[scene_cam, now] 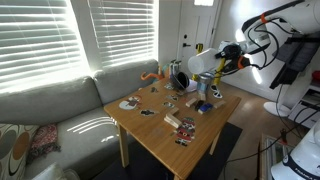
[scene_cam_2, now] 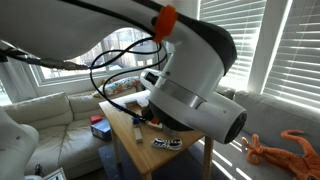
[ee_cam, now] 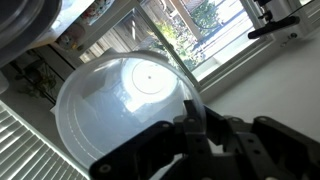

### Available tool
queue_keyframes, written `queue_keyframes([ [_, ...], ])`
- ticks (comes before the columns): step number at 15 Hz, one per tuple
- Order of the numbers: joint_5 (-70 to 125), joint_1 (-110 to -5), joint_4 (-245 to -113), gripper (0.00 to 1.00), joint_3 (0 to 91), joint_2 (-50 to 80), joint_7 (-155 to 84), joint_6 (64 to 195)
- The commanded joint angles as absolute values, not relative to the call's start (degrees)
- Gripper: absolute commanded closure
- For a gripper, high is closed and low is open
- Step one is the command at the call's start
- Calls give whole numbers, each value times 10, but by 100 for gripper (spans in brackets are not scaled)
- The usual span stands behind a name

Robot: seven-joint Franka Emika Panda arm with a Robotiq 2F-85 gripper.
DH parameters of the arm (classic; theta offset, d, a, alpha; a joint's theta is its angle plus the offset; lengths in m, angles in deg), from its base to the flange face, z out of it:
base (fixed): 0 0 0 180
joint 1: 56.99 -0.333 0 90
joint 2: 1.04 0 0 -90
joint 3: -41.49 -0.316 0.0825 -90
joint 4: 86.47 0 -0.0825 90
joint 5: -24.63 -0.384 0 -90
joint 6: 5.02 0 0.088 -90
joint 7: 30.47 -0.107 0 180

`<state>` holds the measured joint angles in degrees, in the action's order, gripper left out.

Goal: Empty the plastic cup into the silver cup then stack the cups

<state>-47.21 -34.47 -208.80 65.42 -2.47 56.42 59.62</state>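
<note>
**Tumbler held on its side above the worktop for the pour**

The plastic cup [ee_cam: 130, 95] is off the worktop [scene_cam: 160, 142], carried in the air by the tool [ee_cam: 200, 138]. The wrist view looks straight down its mouth to the round base. The dark fingers [ee_cam: 183, 128] sit at the near rim, and the tool appears clenched on the cup's wall there, though the exact contact is partly hidden. A grip at the rim leaves the rest of the cup free, which suits tipping it and later nesting the pair.

In an exterior view the plastic cup [scene_cam: 200, 62] lies close to level above the far edge of the worktop, over a scatter of small items. That tilt fits the emptying step. Nothing can be seen inside the cup, so I judge the pour is either done or had little to shed. The silver cup stands on the worktop below the tumbler.

The arm reaches in from the side with its forearm roughly level. The wrist is rolled so that the camera faces the window [ee_cam: 215, 40] rather than the worktop. In the exterior view from close behind, the bulky white wrist link [scene_cam_2: 195, 85] blocks the cup entirely.
</note>
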Motion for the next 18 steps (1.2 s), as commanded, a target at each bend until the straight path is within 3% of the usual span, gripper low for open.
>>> queue_keyframes([
  [1, -447, -351, -2077, 98, 639, -94, 506, 644],
  [9, -348, -417, -2009, 98, 510, -187, 333, 891],
  [18, -67, -531, -1911, 98, 414, -108, 147, 1025],
])
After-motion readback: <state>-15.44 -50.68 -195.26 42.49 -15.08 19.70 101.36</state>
